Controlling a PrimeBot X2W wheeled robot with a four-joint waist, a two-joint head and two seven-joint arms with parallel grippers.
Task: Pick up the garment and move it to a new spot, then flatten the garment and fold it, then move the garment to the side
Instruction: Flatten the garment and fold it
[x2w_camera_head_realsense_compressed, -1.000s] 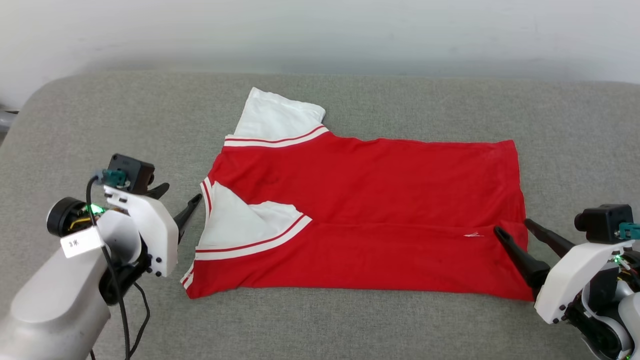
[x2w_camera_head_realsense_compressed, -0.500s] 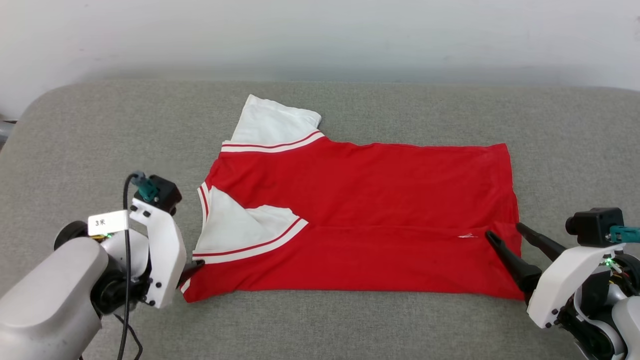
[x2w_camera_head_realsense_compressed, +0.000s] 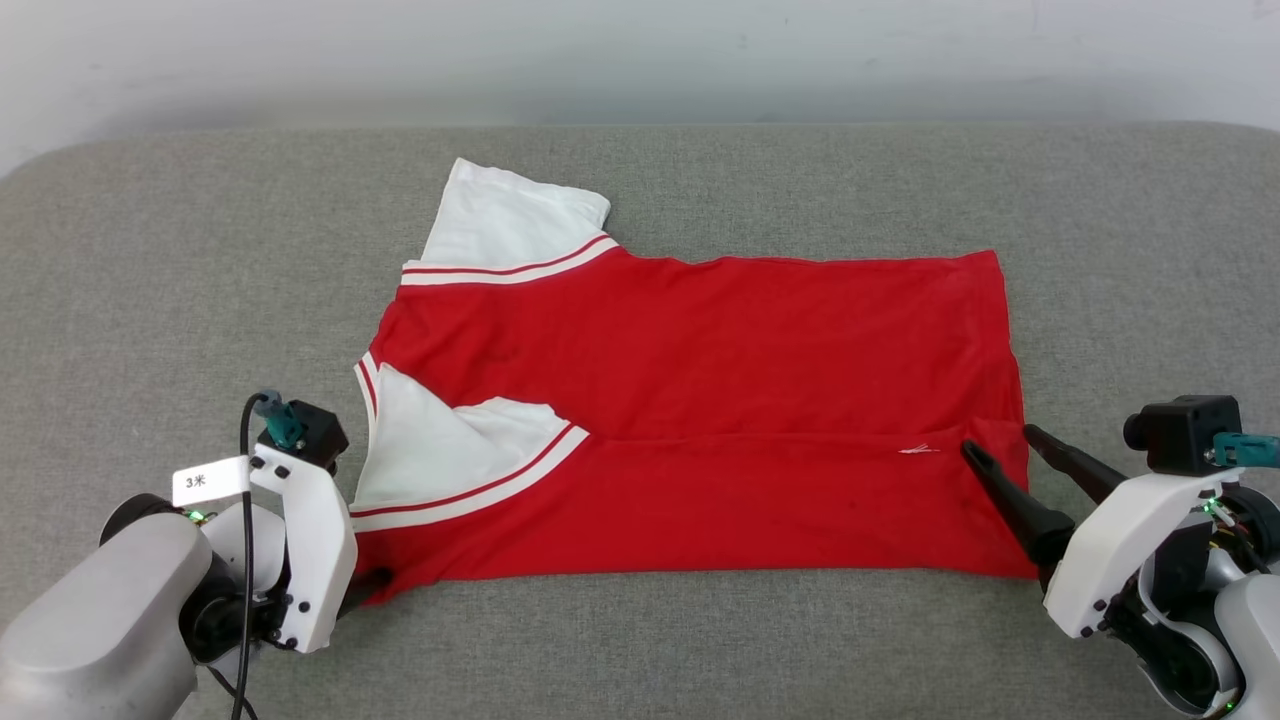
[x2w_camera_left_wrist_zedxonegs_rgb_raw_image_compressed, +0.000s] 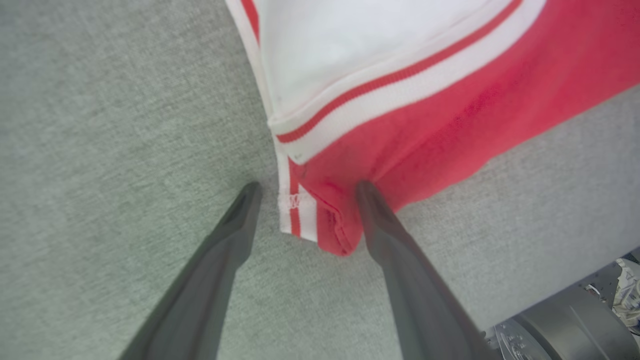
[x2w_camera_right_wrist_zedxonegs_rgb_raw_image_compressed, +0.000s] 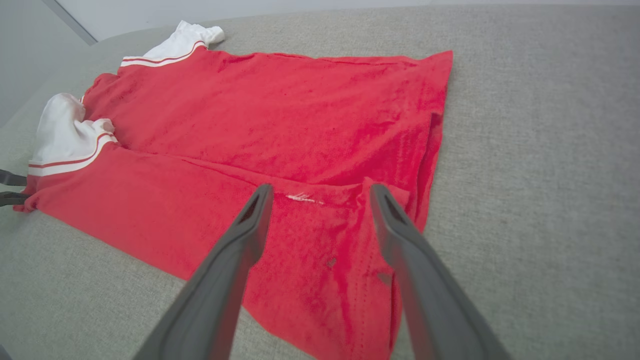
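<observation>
Red garment flat, near edge folded over; L hand, R hand wide open, gripping nothing.

Reads plain red over the body of the garment, with white sleeve panels and white trim carrying a thin red stripe. Small white thread mark on the red near one edge. Mottled grey weave on the cushion; off-white on the wall. Dark grey on the fingers of the left gripper and the right gripper; white housing, black camera, teal plug, black cable.
</observation>
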